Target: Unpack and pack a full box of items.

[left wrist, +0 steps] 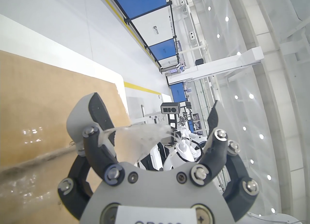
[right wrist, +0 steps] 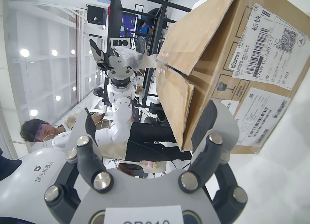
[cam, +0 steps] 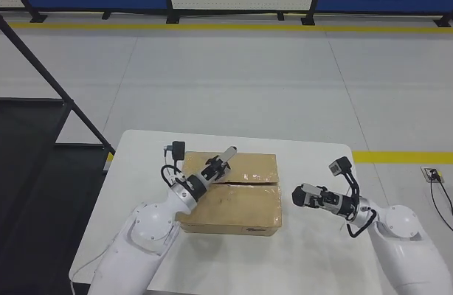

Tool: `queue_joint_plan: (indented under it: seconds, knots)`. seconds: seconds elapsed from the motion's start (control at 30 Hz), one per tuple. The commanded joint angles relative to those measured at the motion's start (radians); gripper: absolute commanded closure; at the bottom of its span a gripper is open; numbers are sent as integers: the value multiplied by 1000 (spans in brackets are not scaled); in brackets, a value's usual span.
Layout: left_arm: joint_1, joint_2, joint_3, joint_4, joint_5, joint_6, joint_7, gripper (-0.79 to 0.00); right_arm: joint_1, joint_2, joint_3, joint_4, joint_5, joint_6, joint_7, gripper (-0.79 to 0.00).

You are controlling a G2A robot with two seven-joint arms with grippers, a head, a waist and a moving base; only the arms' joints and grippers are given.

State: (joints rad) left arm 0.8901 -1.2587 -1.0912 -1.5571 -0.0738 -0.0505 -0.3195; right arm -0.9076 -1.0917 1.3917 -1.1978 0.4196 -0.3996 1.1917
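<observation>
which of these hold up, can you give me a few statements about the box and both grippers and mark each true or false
1. The cardboard box sits on the white table. True.
2. The left gripper is shut tight on a box flap. False: it is open, and a strip of clear tape clings to one of its fingers.
3. The right gripper is open, beside the end of the box that carries the shipping labels. True.
4. The box's top flaps are folded back wide open. False: they lie nearly closed, with a slight gap along the seam.
</observation>
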Motion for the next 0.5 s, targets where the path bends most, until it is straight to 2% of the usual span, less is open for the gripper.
queue_joint_plan:
  seconds: [0.0, 0.47]
  knots:
    - [-10, -5, 12, 13, 3, -2, 6, -785, -5, 2, 5, 2, 4, -4, 1, -785]
    - [-56, -34, 72, 85, 25, 6, 25, -785, -4, 12, 9, 38, 31, -23, 20, -785]
